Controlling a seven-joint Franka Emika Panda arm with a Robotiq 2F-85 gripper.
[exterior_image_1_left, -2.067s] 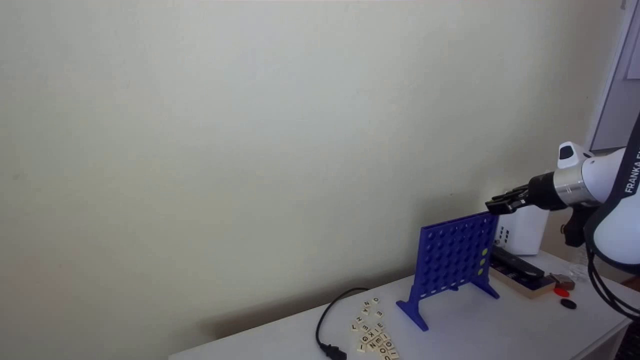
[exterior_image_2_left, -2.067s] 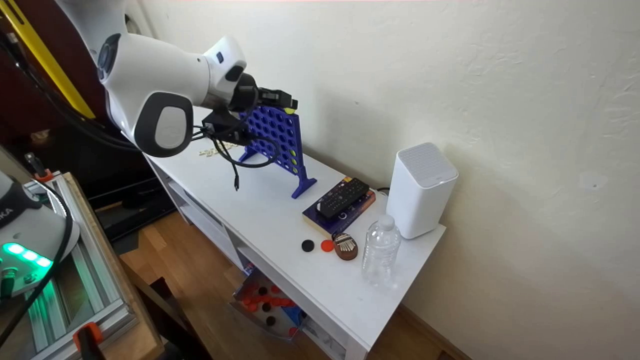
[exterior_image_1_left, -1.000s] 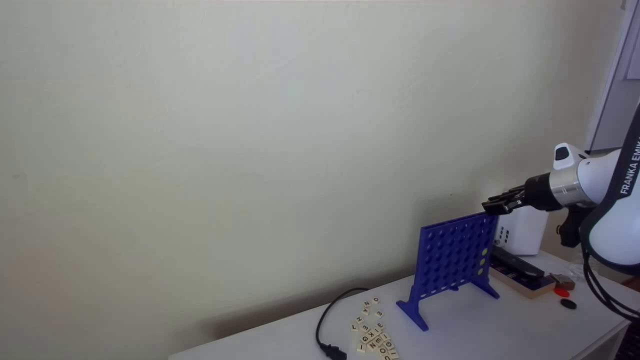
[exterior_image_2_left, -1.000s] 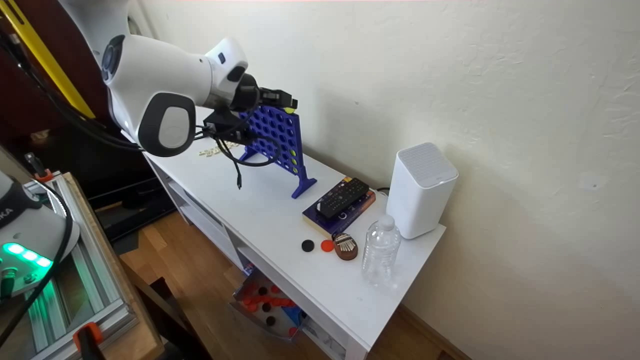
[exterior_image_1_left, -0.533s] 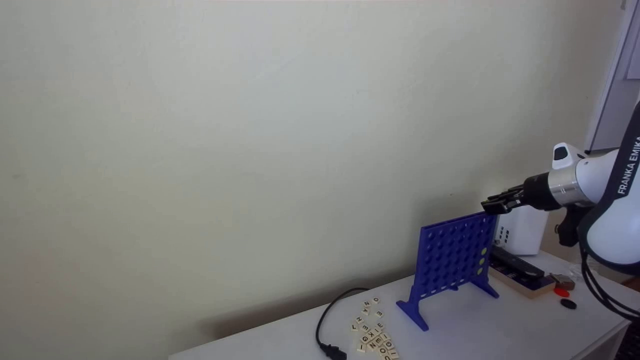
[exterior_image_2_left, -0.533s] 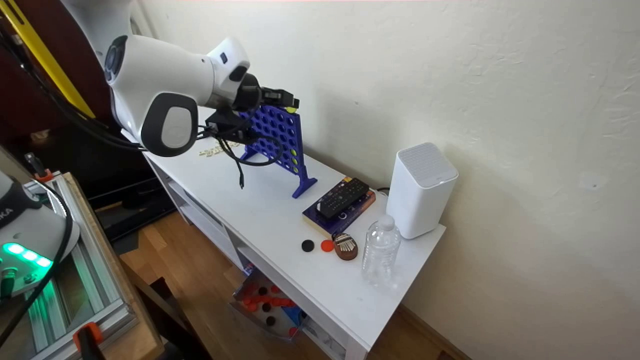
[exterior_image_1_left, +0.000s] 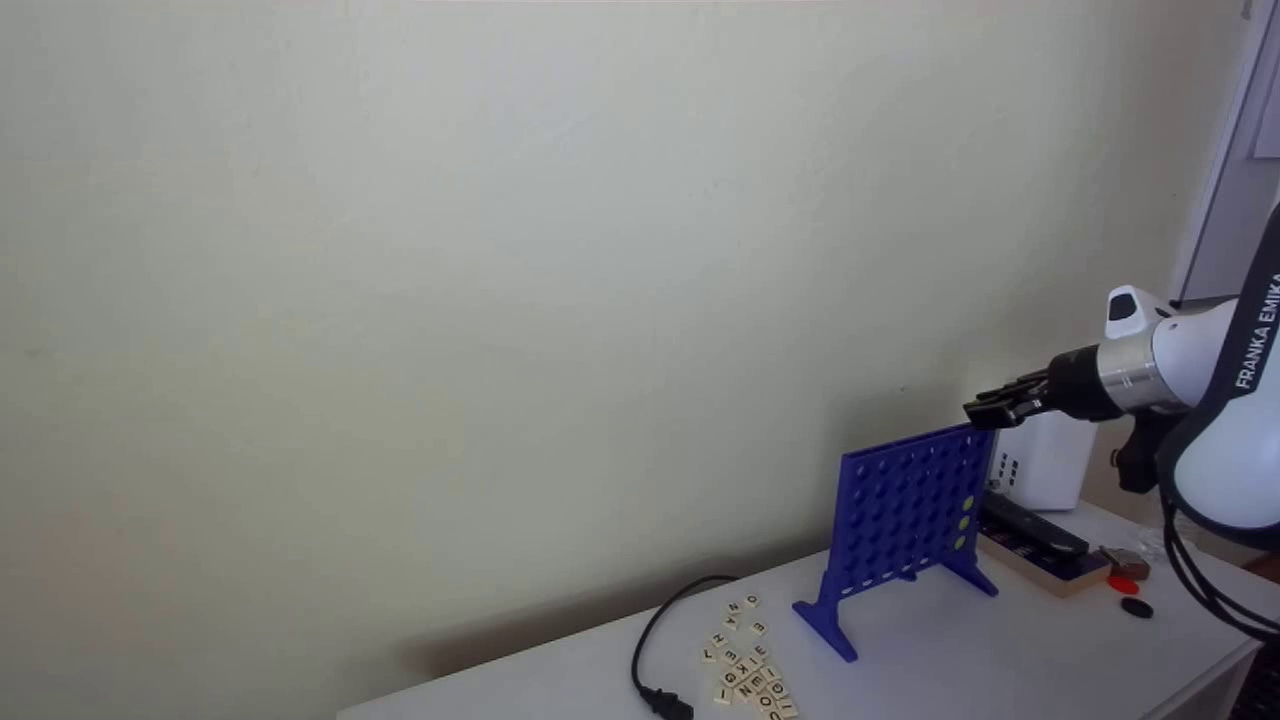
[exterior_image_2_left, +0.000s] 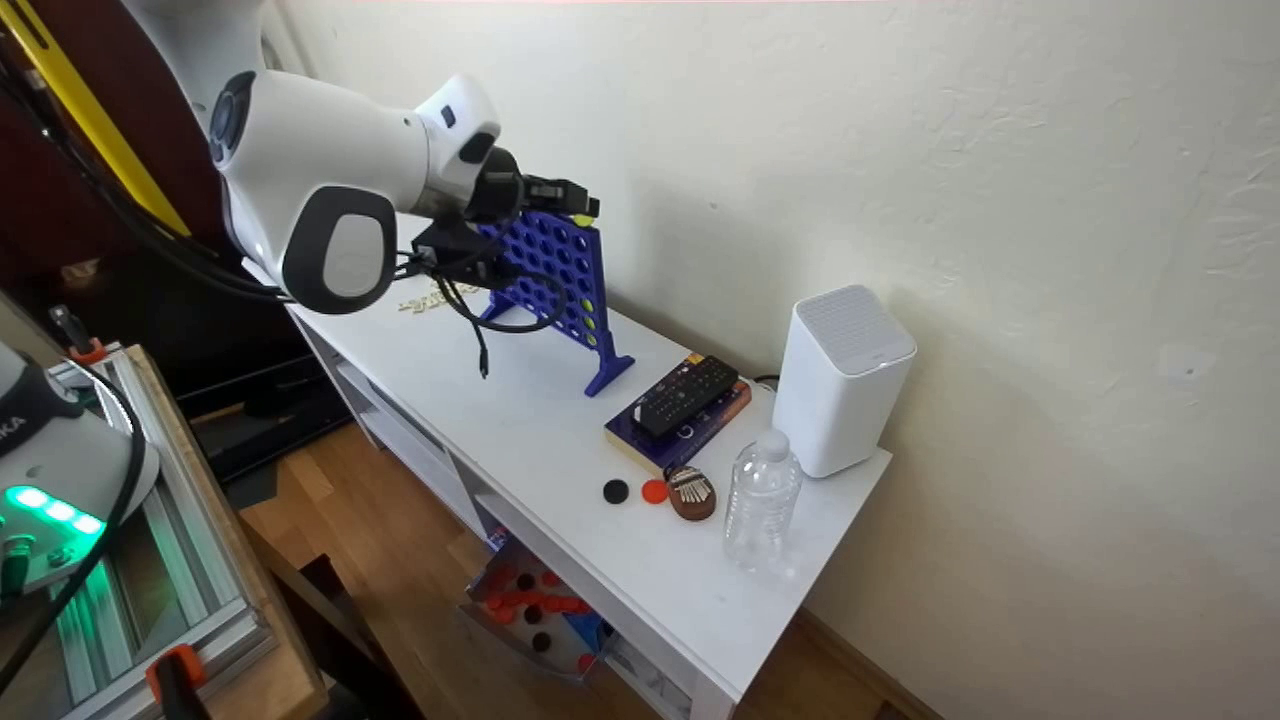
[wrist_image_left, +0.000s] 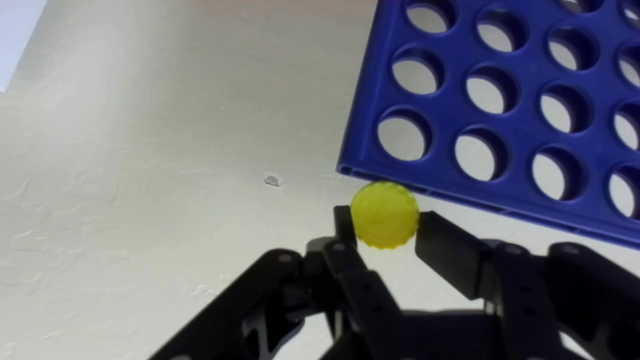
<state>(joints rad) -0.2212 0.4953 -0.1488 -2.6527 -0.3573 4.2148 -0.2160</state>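
Slightly toward nine o'clock in an exterior view, my tool (exterior_image_1_left: 986, 409) has crept, pinching a yellow disc (wrist_image_left: 384, 212); slotting seems underway, calling for straight lowering into the blue rack (wrist_image_left: 522, 130).

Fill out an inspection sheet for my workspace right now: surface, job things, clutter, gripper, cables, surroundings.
Surface: white table, rack upright on it.
Job things: yellow disc held at the rack's end column; whether it has entered the slot, cannot tell. Three yellow discs sit in that column.
Clutter: book under remote; kalimba, red disc, black disc, bottle, white box, tiles.
Gripper: clasps the yellow disc by its edges.
Cables: black cable beside the tiles; cable loop hanging under the arm.
Surroundings: wall behind the table, wooden floor below.
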